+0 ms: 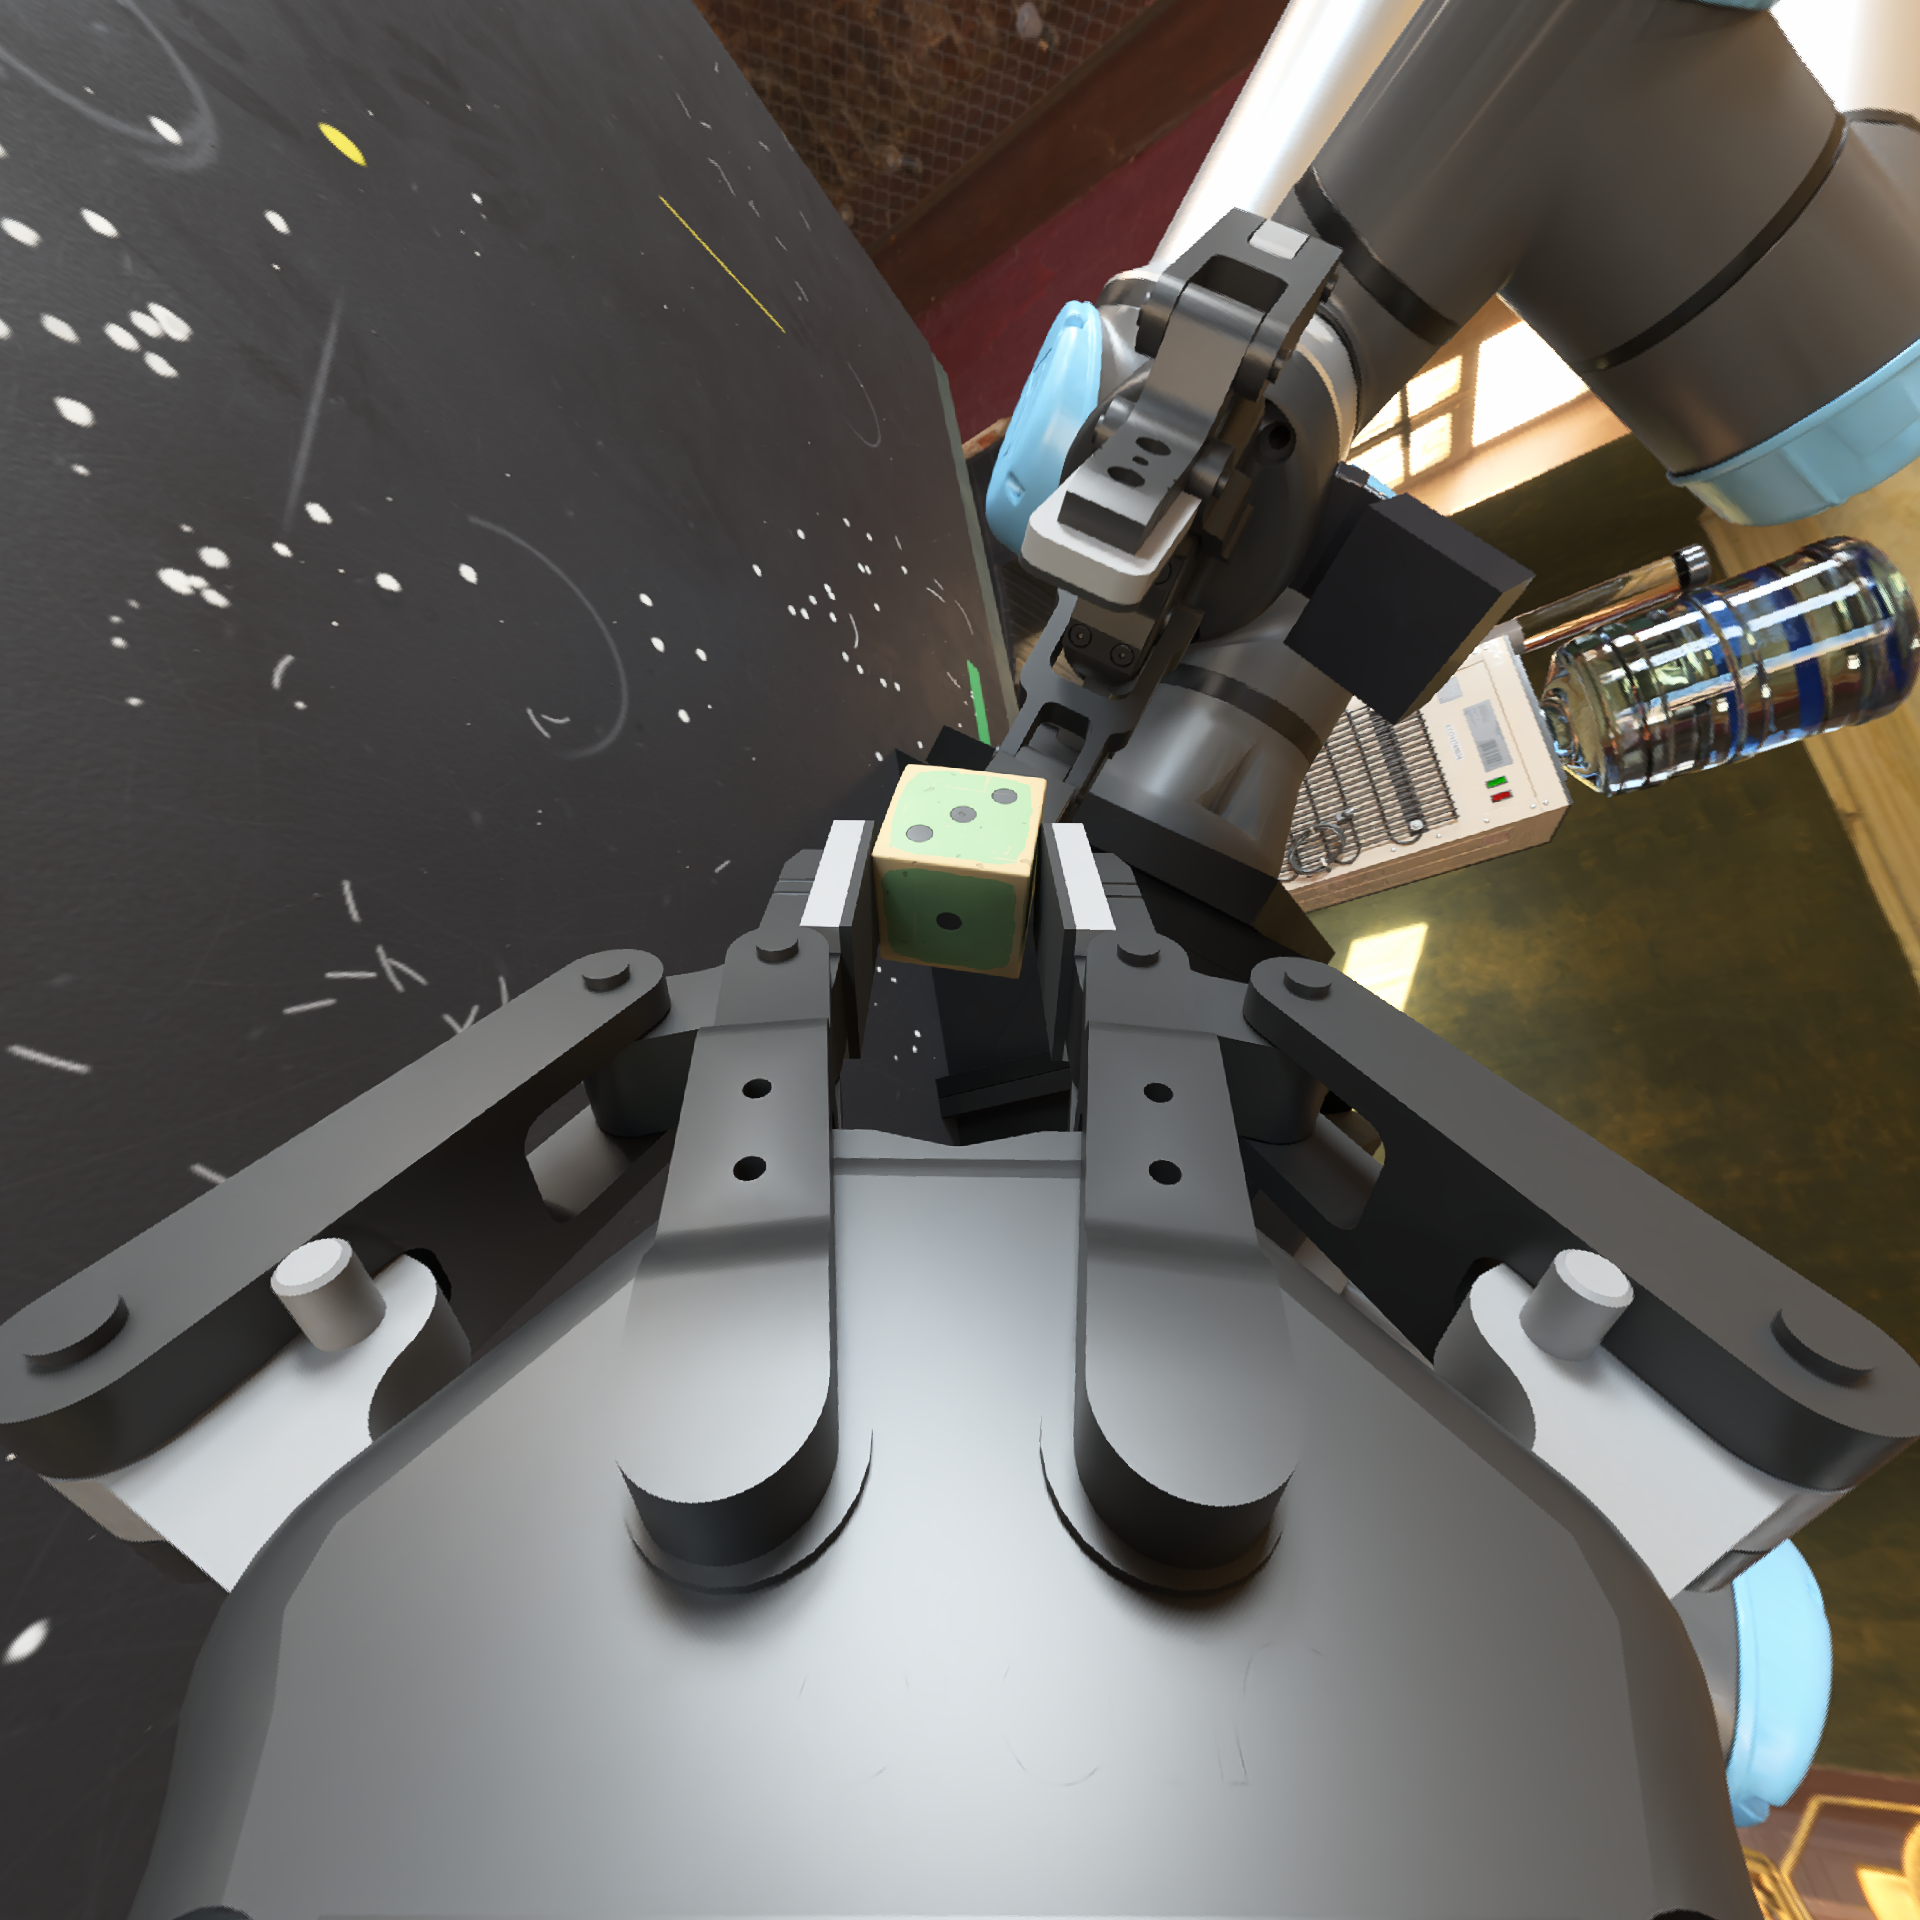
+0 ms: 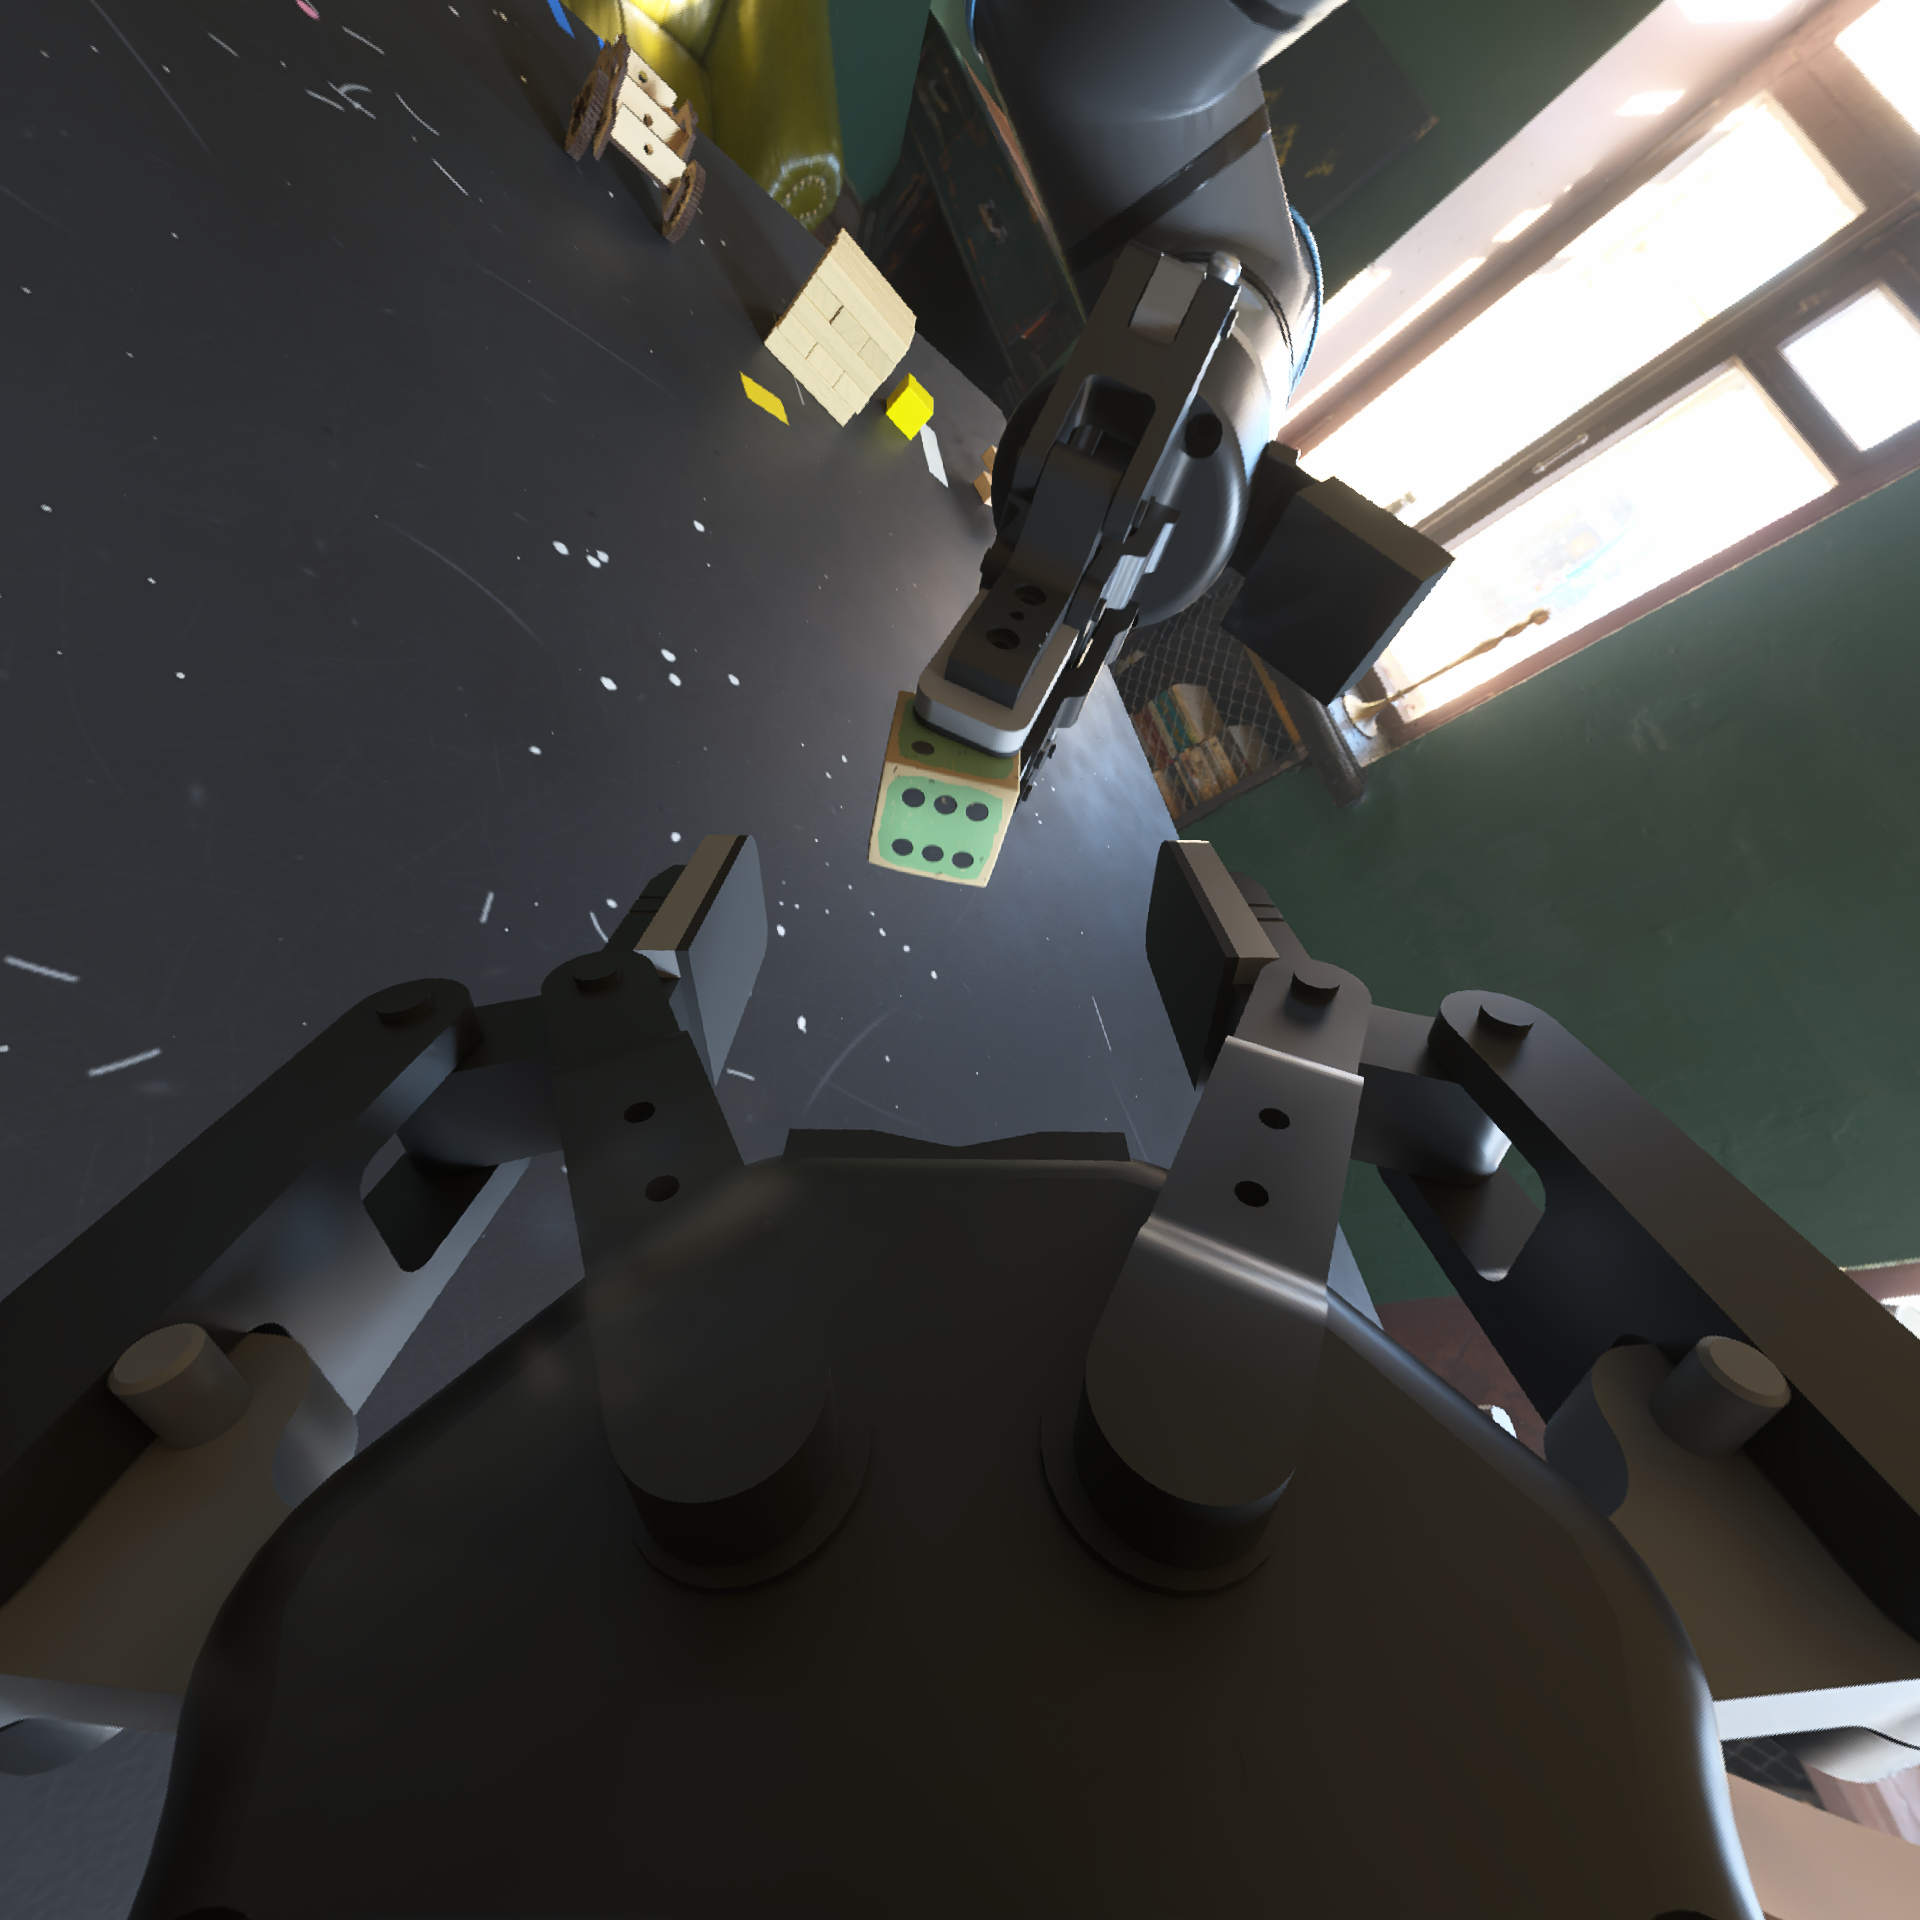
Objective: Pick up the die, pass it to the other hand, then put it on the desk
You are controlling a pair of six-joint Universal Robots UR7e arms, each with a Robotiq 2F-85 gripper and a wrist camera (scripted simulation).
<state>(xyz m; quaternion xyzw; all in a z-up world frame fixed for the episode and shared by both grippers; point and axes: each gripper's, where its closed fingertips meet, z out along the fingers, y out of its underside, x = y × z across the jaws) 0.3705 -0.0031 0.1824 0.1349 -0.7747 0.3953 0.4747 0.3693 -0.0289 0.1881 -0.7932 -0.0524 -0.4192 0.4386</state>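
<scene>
The green die [image 1: 956, 871] with cream edges and black dots is clamped between the pads of my left gripper [image 1: 956, 883], above the dark speckled desk [image 1: 416, 582]. In the right wrist view the die [image 2: 935, 821] hangs from the left gripper [image 2: 956, 764], its six-dot face towards the camera. My right gripper [image 2: 956, 904] is open and empty. Its fingertips sit well short of the die, without touching it. The right gripper [image 1: 1049, 655] also shows beyond the die in the left wrist view, partly hidden.
On the desk [image 2: 312, 623] near its far edge lie a stack of pale wooden blocks [image 2: 836, 332], a yellow cube [image 2: 909, 405], a flat yellow piece [image 2: 764, 400] and a wooden toy cart [image 2: 639, 130]. A water dispenser bottle [image 1: 1725, 665] stands off the desk.
</scene>
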